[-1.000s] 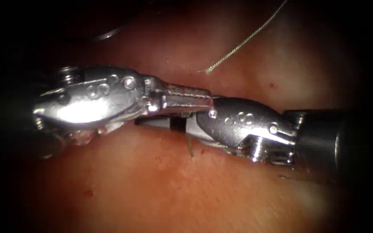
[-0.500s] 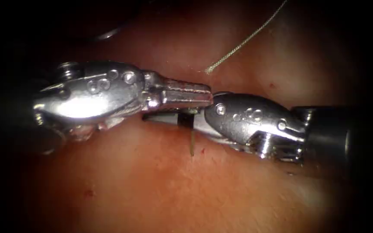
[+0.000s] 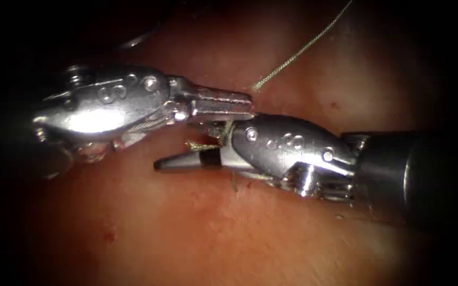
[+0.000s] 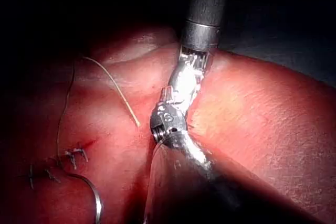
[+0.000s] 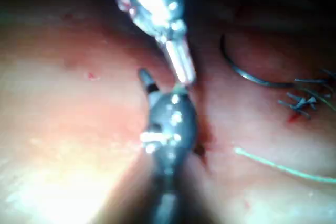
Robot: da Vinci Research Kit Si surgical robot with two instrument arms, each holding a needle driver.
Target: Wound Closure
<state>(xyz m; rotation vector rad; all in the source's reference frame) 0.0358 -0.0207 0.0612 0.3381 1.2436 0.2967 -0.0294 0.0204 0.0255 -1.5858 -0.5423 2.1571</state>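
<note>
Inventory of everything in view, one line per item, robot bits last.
tissue: 1, pink-red, under everything.
stitches: a few, dark, in the tissue.
needle: 1, silver, curved, lying on the tissue beside the stitches, apparently not in it, in neither hand.
thread: pale, free end on the tissue behind the hands.
short strand: 1, yellowish, between the right hand's jaws.
red fluid: small spots on the tissue.
left hand: silver, jaws shut; whether they grip thread, cannot tell.
right hand: silver, jaws open, holds nothing.
</note>
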